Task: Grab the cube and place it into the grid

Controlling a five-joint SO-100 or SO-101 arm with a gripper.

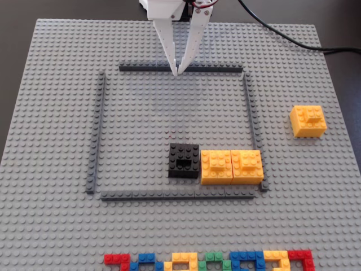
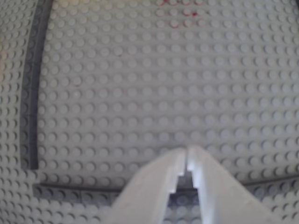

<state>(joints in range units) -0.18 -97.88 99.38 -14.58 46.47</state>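
A grey studded worktop (image 1: 51, 226) is filling the fixed view. On it the grid (image 1: 101, 130), a square of thin dark strips, is taking up the middle. Inside the grid, at about 5 o'clock, two yellow blocks are sitting side by side next to a black block (image 1: 184, 160), all touching or nearly so. The cube (image 1: 308, 121) is lying outside the grid, at 3 o'clock from its centre and well apart from the right strip. A row of small coloured bricks (image 1: 208, 262) is running along the 6 o'clock edge.

The white tool (image 1: 177, 71) is hanging over the grid's top strip at 12 o'clock, clenched on nothing, its tips meeting in the wrist view (image 2: 186, 156).

The step in hand looks like the reach for the cube. To do it well, the tool needs to be swinging toward 3 o'clock, spreading before descending, squaring up to the cube's flat sides, and gripping low on the body rather than the small raised piece on top.
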